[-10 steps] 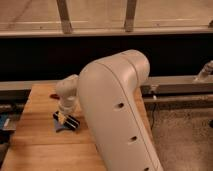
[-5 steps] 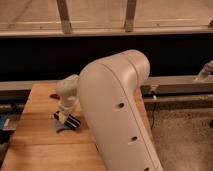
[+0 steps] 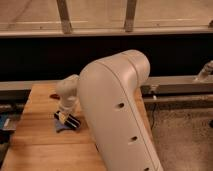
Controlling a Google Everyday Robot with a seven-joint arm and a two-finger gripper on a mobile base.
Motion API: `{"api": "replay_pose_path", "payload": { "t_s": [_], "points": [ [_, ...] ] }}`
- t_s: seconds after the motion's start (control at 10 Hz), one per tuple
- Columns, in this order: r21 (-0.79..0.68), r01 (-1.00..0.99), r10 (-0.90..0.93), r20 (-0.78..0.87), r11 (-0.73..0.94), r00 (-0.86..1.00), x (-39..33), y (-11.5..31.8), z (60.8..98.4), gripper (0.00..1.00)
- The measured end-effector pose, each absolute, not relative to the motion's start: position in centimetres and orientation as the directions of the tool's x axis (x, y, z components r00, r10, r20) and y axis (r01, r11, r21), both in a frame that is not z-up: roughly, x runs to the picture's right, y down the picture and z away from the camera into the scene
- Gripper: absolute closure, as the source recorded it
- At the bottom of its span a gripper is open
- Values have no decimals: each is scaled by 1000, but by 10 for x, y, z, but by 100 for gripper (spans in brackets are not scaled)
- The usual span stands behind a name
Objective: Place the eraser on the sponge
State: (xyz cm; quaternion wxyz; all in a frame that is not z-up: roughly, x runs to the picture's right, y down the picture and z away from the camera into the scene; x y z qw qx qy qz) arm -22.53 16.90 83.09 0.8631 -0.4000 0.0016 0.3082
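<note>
My gripper [image 3: 67, 114] hangs from the white wrist, low over the left part of the wooden table [image 3: 35, 147]. Right under its tip lies the eraser [image 3: 70, 120], a small black block with thin light stripes. The sponge [image 3: 61, 127], flat and light blue, sticks out from below the eraser toward the front left. The eraser looks to be on or just above the sponge; contact between them cannot be made out. My big white arm [image 3: 117, 115] hides the table's right half.
A thin red-brown object [image 3: 52, 95] lies on the table behind the gripper, near the far edge. A blue item [image 3: 5, 122] sits just off the table's left edge. A grey rail [image 3: 175, 85] and a dark wall run behind the table.
</note>
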Motion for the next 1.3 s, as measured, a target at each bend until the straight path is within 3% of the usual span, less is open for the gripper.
{"api": "replay_pose_path", "payload": {
  "t_s": [0.2,0.7,0.9,1.3],
  "points": [
    [-689,-534,531,-250,490,810,-225,169,831,86],
    [-689,-533,531,-249,490,810,-225,169,831,36],
    [-689,-533,531,-250,490,810,-225,169,831,21],
    [-689,-533,531,-249,490,810,-225,169,831,20]
  ]
}}
